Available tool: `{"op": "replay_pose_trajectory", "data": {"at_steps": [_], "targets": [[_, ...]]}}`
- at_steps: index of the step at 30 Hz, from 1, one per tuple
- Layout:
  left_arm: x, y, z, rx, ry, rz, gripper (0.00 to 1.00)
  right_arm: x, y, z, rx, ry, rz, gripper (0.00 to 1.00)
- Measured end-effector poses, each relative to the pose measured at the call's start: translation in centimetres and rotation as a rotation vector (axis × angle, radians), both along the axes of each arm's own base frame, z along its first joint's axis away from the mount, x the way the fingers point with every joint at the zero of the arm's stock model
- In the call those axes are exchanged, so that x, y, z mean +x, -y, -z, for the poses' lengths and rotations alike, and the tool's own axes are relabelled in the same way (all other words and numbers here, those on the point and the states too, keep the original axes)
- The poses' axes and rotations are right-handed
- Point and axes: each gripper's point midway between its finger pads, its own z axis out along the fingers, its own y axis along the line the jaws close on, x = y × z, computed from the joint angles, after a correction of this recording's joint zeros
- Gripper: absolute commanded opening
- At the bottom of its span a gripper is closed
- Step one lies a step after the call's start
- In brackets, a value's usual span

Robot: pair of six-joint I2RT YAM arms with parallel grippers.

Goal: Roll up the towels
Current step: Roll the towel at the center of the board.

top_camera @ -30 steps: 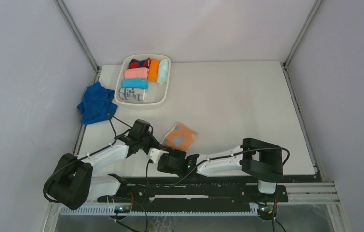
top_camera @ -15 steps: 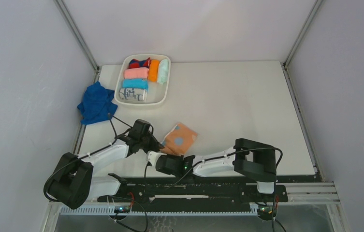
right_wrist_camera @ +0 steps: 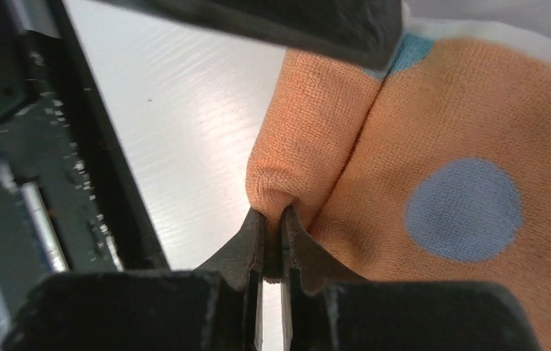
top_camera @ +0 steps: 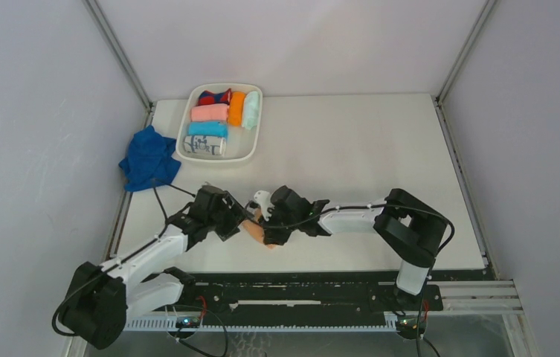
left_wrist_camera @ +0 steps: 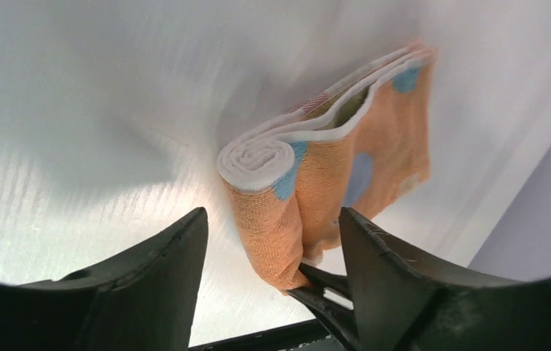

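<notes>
The peach-orange towel with pale blue spots [left_wrist_camera: 331,175] lies near the table's front edge, its near end wound into a small roll [left_wrist_camera: 257,157]; the top view shows only a patch of the towel [top_camera: 258,232] between the two grippers. My left gripper [left_wrist_camera: 272,219] [top_camera: 241,218] is open and straddles the rolled end, with a gap on either side. My right gripper [right_wrist_camera: 272,216] [top_camera: 268,229] is shut on a pinched fold of that peach towel at the roll's other end. The royal-blue towel [top_camera: 148,158] lies crumpled at the table's left edge, away from both grippers.
A white tray [top_camera: 256,137] at the back left holds pink [top_camera: 209,112], orange [top_camera: 237,108], mint [top_camera: 251,109], light-blue [top_camera: 207,129] and white printed [top_camera: 204,145] rolls. The black rail of the arm bases [right_wrist_camera: 75,146] runs close beside the peach towel.
The right gripper shut on the peach towel. The towel went from flat to partly rolled. The left gripper opened.
</notes>
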Motion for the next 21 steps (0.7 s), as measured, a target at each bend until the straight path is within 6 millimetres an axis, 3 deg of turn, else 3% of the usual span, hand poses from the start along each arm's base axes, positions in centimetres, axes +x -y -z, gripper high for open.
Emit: {"op": "replay_pose_trajectory", "data": {"at_steps": [7,14,21], "targets": [[-0.3,-0.6,-1.7,-0.059,0.083,-0.057,0.80,-0.6,1.4,-0.4,0.245,-0.382,0.083,0.00],[-0.9,-0.1,-1.1,-0.113,0.072,-0.057,0.81,0.7,2.8,-0.1,0.456,-0.741,0.206,0.00],[-1.3,1.6,-1.1,-0.162,0.067,-0.016,0.77,1.5,3.1,-0.2,0.563,-0.963,0.256,0.00]]}}
